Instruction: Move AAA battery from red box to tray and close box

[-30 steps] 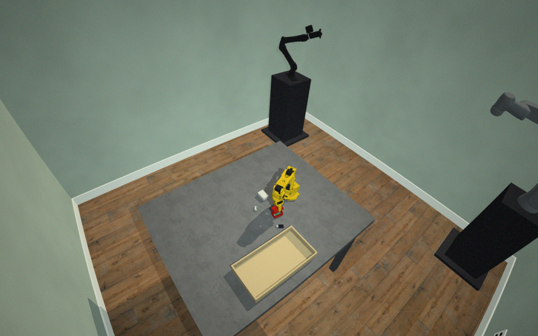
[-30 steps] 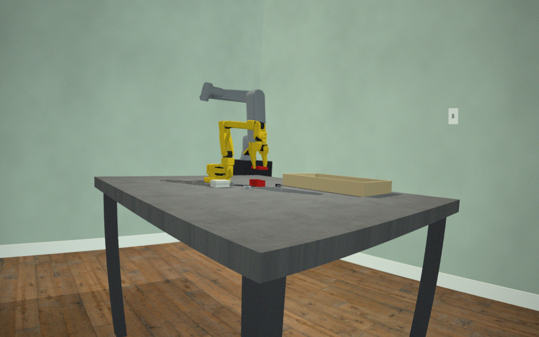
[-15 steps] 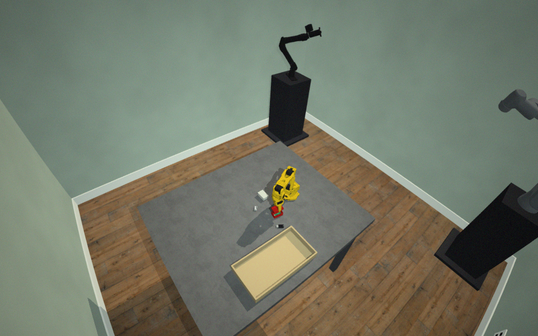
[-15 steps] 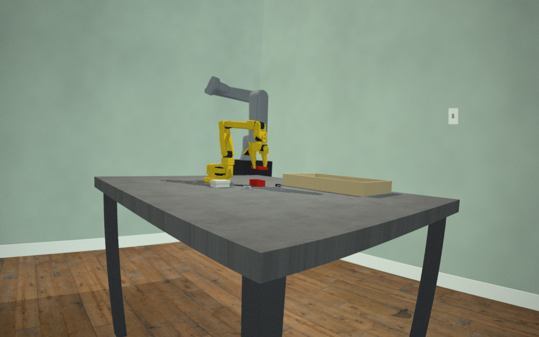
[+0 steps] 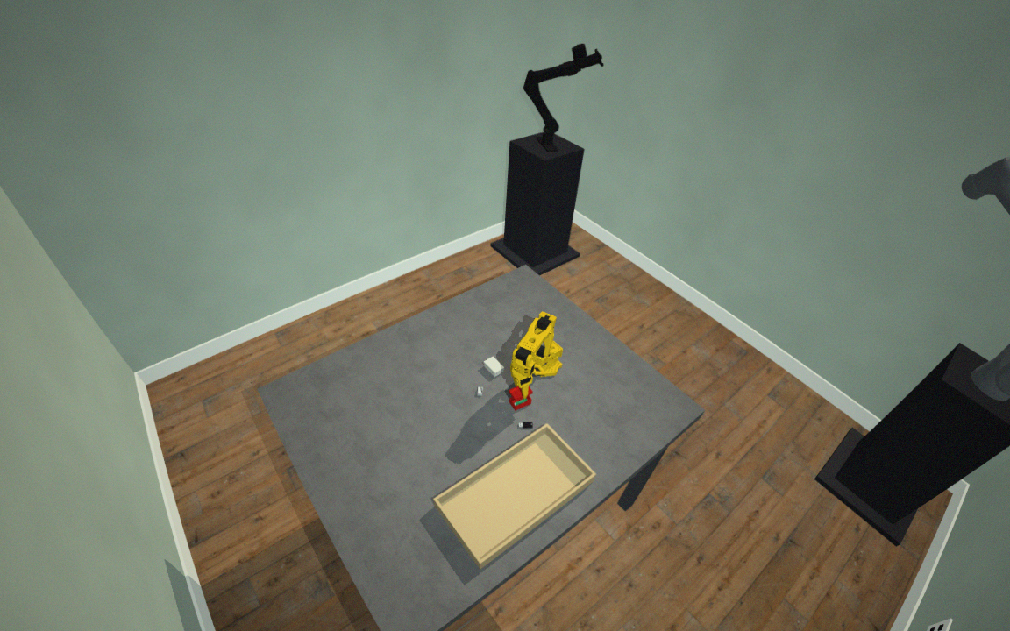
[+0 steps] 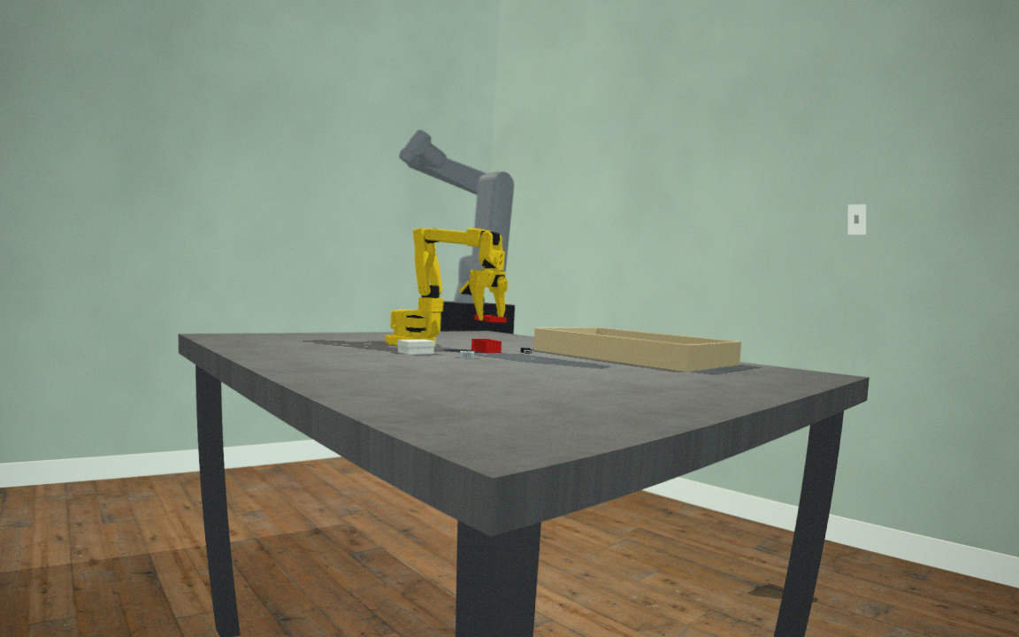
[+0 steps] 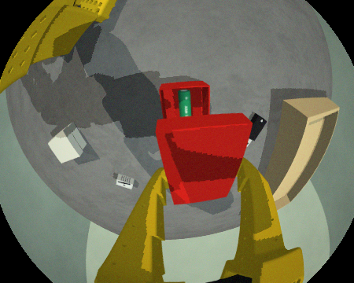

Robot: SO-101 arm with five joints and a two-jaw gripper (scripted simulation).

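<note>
My gripper (image 6: 491, 316) (image 7: 204, 169) is shut on the red lid (image 6: 489, 318) (image 7: 208, 145), one finger at each side. The lid hangs in the air above the table, clear of the red base (image 6: 486, 346) (image 7: 205, 86). The base stands on the table with its open side up. The green AAA battery (image 5: 520, 402) (image 7: 185, 103) lies inside it; in the wrist view the lid hides its near end and part of the base. The tan tray (image 5: 508, 494) (image 6: 632, 349) (image 7: 289, 131) stands apart from the base, and nothing shows in it in the top view.
A black USB stick (image 5: 527, 424) (image 6: 525, 349) (image 7: 258, 123) lies between the base and the tray. A white box (image 5: 493, 365) (image 6: 416, 347) (image 7: 64, 147) and a small white and grey object (image 5: 479, 390) (image 6: 467, 355) (image 7: 124, 181) are on the other side of the base.
</note>
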